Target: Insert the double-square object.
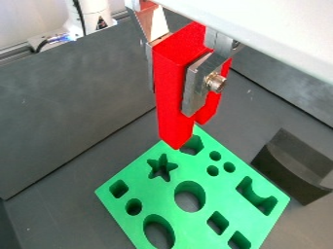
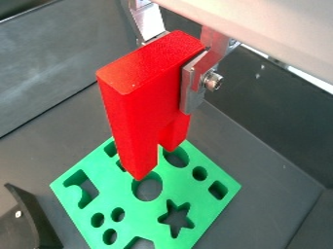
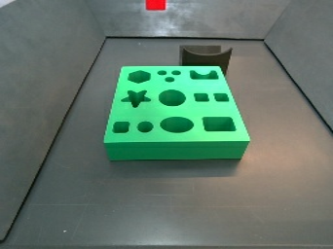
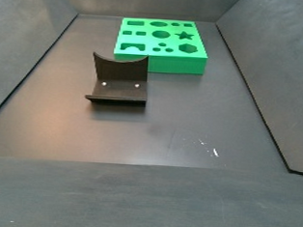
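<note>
My gripper is shut on the bright red double-square object and holds it upright above the green board. Both wrist views show the silver fingers clamping the peg's upper part. Its lower end hangs clear over the board, near the edge beside the star and round holes. In a side view only the peg's tip shows at the top edge, above the board's far side. The gripper is out of view in both side views.
The dark fixture stands on the floor beside the board. It also shows in a side view and in both wrist views. Dark sloping walls enclose the floor.
</note>
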Robot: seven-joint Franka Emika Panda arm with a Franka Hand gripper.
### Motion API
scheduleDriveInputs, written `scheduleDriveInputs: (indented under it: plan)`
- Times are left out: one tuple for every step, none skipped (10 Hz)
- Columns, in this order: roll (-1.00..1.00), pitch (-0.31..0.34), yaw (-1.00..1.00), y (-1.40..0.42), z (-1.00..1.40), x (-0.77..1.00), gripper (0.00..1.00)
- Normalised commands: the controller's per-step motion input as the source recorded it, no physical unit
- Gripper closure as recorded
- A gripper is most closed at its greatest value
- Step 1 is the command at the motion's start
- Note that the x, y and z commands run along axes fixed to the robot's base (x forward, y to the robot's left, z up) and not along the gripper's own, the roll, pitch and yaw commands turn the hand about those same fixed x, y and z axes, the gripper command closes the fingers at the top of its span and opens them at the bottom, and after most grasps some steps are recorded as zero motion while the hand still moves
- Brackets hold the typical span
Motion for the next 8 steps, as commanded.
scheduleDriveInputs:
  plan:
    - [0.09,0.033,-0.54,0.03,-1.0,0.73,1.0]
    - [0.09,0.033,-0.52,0.04,-1.0,0.76,1.0]
    - [0.05,0.024,-0.48,0.09,-1.0,0.77,1.0]
    - [0.02,0.024,-0.44,0.15,-1.0,0.8,1.0]
    - [0.0,0.06,-0.38,0.27,-1.0,0.84,1.0]
    - [0.0,0.103,-0.23,0.37,-1.0,0.98,1.0]
    - [0.0,0.12,-0.14,0.38,-0.98,1.0,1.0]
    - [0.01,0.134,-0.08,0.38,-0.94,1.0,1.0]
